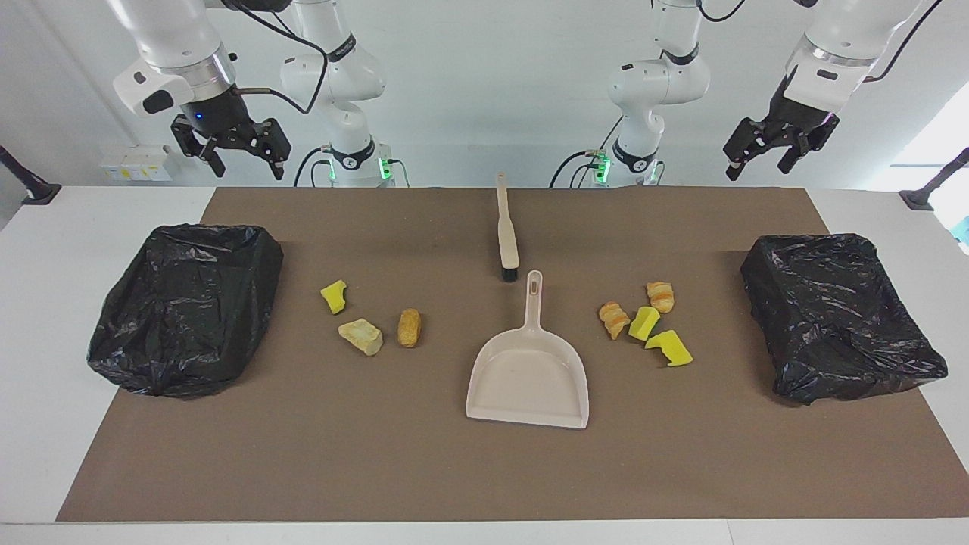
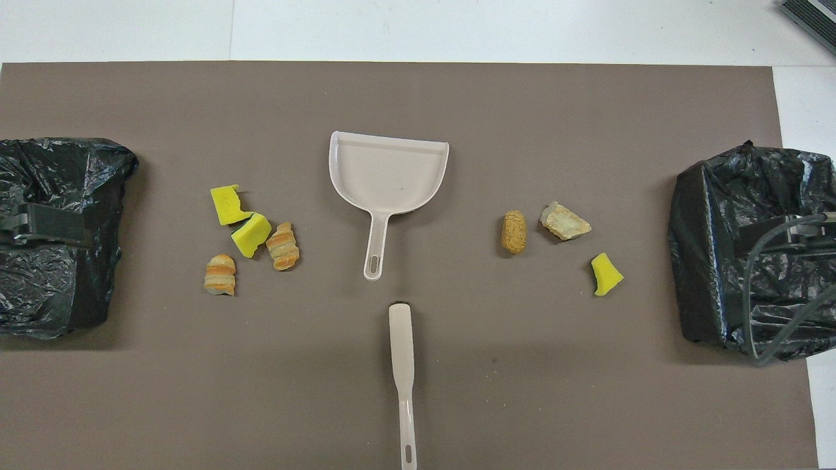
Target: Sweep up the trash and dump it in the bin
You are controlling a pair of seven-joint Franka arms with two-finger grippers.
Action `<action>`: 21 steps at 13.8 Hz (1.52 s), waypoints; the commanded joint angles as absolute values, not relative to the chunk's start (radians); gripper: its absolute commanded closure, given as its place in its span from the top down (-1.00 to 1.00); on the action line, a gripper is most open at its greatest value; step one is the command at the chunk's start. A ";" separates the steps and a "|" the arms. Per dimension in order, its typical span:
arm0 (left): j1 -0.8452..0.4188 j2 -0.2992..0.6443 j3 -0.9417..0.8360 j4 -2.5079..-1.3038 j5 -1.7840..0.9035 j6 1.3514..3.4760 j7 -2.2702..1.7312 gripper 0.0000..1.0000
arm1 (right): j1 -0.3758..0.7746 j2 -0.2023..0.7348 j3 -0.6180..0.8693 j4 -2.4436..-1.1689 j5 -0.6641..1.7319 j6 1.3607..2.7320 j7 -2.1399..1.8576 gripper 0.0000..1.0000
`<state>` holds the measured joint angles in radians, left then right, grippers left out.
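Note:
The trash lies in two groups on the brown mat. Toward the right arm's end are a yellow sponge chunk (image 1: 333, 296), a pale bread lump (image 1: 361, 336) and a brown lump (image 1: 409, 327). Toward the left arm's end are two striped pastries (image 1: 614, 319) (image 1: 661, 296) and two yellow sponge chunks (image 1: 643, 323) (image 1: 669, 348). A black-bagged bin (image 1: 185, 310) (image 2: 744, 248) stands at the right arm's end, another bin (image 1: 840, 325) (image 2: 59, 235) at the left arm's end. My right gripper (image 1: 246, 163) and left gripper (image 1: 761, 165) hang high, open and empty.
A beige dustpan (image 1: 530, 371) (image 2: 388, 173) lies mid-mat with its handle toward the robots. A beige brush (image 1: 506, 238) (image 2: 403, 365) lies nearer to the robots, its black bristles by the dustpan handle. White table shows around the mat (image 1: 484, 469).

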<state>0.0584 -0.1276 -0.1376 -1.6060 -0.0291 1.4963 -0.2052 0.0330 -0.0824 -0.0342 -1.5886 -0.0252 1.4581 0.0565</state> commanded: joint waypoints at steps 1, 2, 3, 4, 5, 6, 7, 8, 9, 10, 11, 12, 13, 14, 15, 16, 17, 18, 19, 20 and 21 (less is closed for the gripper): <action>0.063 -0.130 -0.138 -1.608 -0.034 1.494 -0.212 1.00 | 0.029 -0.115 -0.034 -1.623 -0.008 1.457 0.043 1.00; 0.063 -0.130 -0.138 -1.608 -0.035 1.494 -0.212 1.00 | 0.029 -0.115 -0.034 -1.624 -0.006 1.457 0.043 1.00; 0.063 -0.130 -0.138 -1.608 -0.034 1.494 -0.212 1.00 | 0.029 -0.115 -0.034 -1.624 -0.008 1.453 0.043 1.00; 0.063 -0.130 -0.138 -1.608 -0.034 1.494 -0.210 1.00 | 0.029 -0.115 -0.034 -1.623 -0.008 1.456 0.043 1.00; 0.063 -0.130 -0.138 -1.608 -0.034 1.494 -0.210 1.00 | 0.029 -0.115 -0.034 -1.623 -0.008 1.454 0.043 1.00; 0.063 -0.130 -0.138 -1.608 -0.034 1.494 -0.212 1.00 | 0.031 -0.115 -0.032 -1.623 -0.008 1.453 0.043 1.00; 0.063 -0.130 -0.138 -1.608 -0.034 1.493 -0.212 1.00 | 0.029 -0.115 -0.032 -1.623 -0.008 1.453 0.043 1.00; 0.063 -0.130 -0.138 -1.608 -0.034 1.494 -0.212 1.00 | 0.029 -0.115 -0.032 -1.623 -0.008 1.451 0.043 1.00; 0.063 -0.130 -0.138 -1.608 -0.034 1.494 -0.210 1.00 | 0.029 -0.115 -0.032 -1.623 -0.008 1.451 0.043 1.00; 0.063 -0.130 -0.138 -1.608 -0.034 1.493 -0.210 1.00 | 0.029 -0.115 -0.032 -1.623 -0.008 1.453 0.043 1.00; 0.063 -0.130 -0.137 -1.608 -0.035 1.494 -0.212 1.00 | 0.031 -0.115 -0.032 -1.623 -0.008 1.451 0.043 1.00; 0.063 -0.130 -0.138 -1.608 -0.034 1.494 -0.210 1.00 | 0.031 -0.115 -0.032 -1.623 -0.008 1.451 0.043 1.00; 0.063 -0.130 -0.138 -1.608 -0.034 1.494 -0.210 1.00 | 0.031 -0.115 -0.032 -1.623 -0.008 1.451 0.043 1.00; 0.061 -0.130 -0.138 -1.608 -0.034 1.494 -0.210 1.00 | 0.029 -0.115 -0.032 -1.623 -0.006 1.451 0.043 1.00; 0.063 -0.130 -0.138 -1.608 -0.034 1.494 -0.212 1.00 | 0.031 -0.115 -0.032 -1.623 -0.008 1.451 0.043 1.00; 0.063 -0.130 -0.138 -1.608 -0.034 1.494 -0.210 1.00 | 0.029 -0.115 -0.032 -1.623 -0.008 1.451 0.043 1.00; 0.063 -0.130 -0.138 -1.608 -0.035 1.494 -0.212 1.00 | 0.029 -0.115 -0.032 -1.623 -0.008 1.450 0.043 1.00; 0.063 -0.129 -0.137 -1.608 -0.031 1.505 -0.198 1.00 | 0.031 -0.115 -0.032 -1.623 -0.008 1.450 0.044 1.00; 0.070 -0.130 -0.135 -1.609 -0.026 1.506 -0.198 1.00 | 0.029 -0.114 -0.032 -1.621 -0.008 1.450 0.044 1.00; 0.081 -0.133 -0.137 -1.617 -0.026 1.511 -0.195 1.00 | 0.029 -0.114 -0.034 -1.621 -0.006 1.450 0.044 1.00; 0.078 -0.138 -0.138 -1.632 -0.026 1.511 -0.178 1.00 | 0.029 -0.114 -0.034 -1.621 -0.008 1.451 0.046 1.00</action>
<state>0.0645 -0.1276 -0.1342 -1.6069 -0.0283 1.4971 -0.2009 0.0331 -0.0924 -0.0321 -1.5993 -0.0251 1.4581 0.0564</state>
